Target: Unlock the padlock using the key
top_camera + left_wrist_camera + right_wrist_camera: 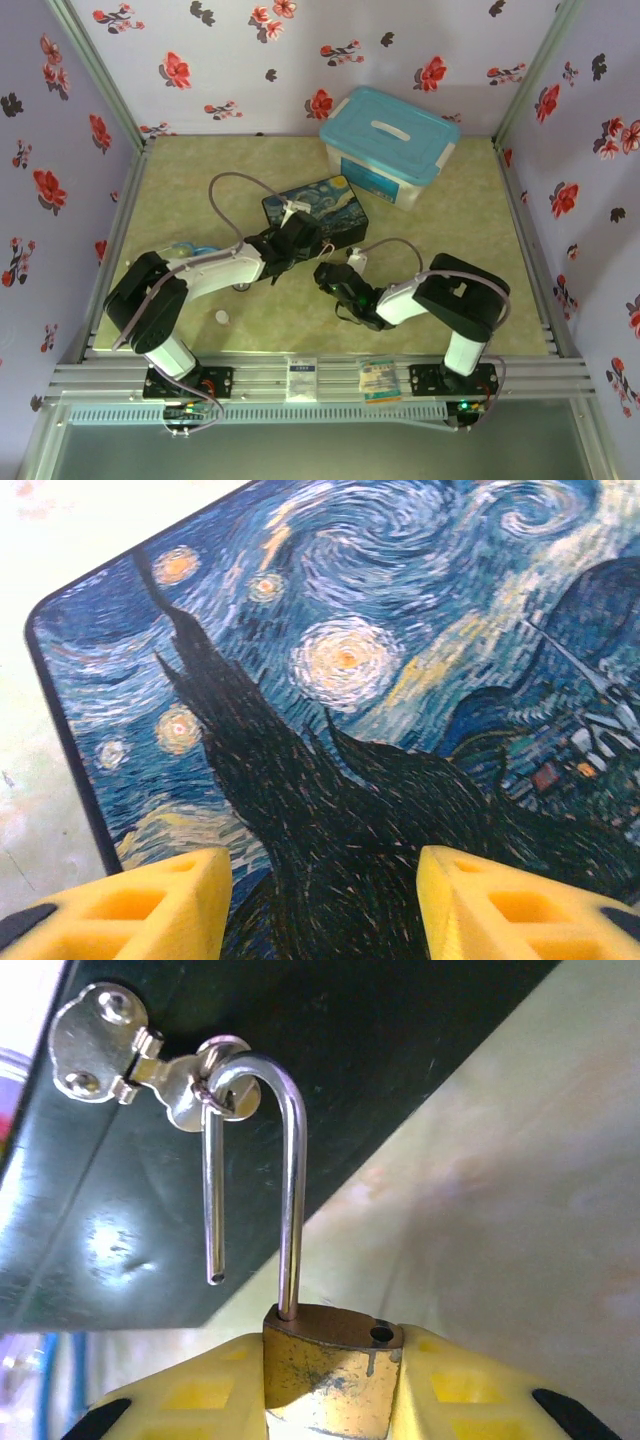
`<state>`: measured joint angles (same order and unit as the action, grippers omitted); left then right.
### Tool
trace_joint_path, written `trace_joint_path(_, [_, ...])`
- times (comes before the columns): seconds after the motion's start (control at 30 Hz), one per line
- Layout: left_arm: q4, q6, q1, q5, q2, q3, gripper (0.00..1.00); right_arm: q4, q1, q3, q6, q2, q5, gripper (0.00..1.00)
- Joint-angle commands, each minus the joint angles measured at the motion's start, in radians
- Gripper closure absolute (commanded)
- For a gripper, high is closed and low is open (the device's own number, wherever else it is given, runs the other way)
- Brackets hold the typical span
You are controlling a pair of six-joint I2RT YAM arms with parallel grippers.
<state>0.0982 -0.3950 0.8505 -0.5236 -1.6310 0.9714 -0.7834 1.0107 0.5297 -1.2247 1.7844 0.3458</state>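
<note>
Backdrop: floral walls (60,150) are seen on three sides, with a green table (480,250) set between them.
Bin: a blue-lidded bin (390,145) is placed at the back right of the table.
Box: a painted box (335,205) is set mid-table, near the bin's front left corner. Its swirled blue lid is seen close up in the left wrist view (350,660).
Left gripper: the left gripper (298,232) (325,900) is held over the lid. Its yellow fingers (150,905) are spread, with nothing between them. Contact with the lid cannot be told.
Right gripper: the right gripper (328,274) (335,1395) is positioned at the box's near side and is clamped on the padlock body.
Padlock: the padlock (330,1355) is pinched by its brass body between the yellow fingers (190,1400).
Shackle: the shackle (290,1160) is open. One leg is seated in the body, while the other leg's free end is hung clear of it. The bend is hooked through the hasp ring.
Hasp: a silver hasp (105,1045) is fixed to the box's dark side (400,1060).
Disc: a white disc (221,317) is seen on the table by the left arm, well apart from the box.
</note>
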Motion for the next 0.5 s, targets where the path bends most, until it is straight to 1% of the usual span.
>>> trace_joint_path(0.0, [0.008, 0.063, 0.005, 0.02, 0.001, -0.085, 0.48, -0.102, 0.015, 0.022, -0.158, 0.136, -0.152, 0.7])
trace_joint_path(0.1, [-0.007, 0.081, 0.007, 0.032, 0.03, -0.146, 0.48, -0.095, 0.014, 0.06, -0.165, 0.154, -0.14, 0.71])
trace_joint_path(0.2, [-0.01, 0.097, 0.009, 0.043, 0.057, -0.195, 0.47, -0.075, 0.008, 0.053, -0.153, 0.124, -0.098, 0.71])
trace_joint_path(0.33, [-0.021, 0.134, 0.01, 0.044, 0.085, -0.236, 0.46, -0.043, -0.033, 0.058, -0.129, 0.107, -0.119, 0.72])
trace_joint_path(0.47, [-0.004, 0.147, 0.015, 0.043, 0.092, -0.24, 0.46, -0.095, -0.09, 0.022, -0.133, 0.092, -0.119, 0.73])
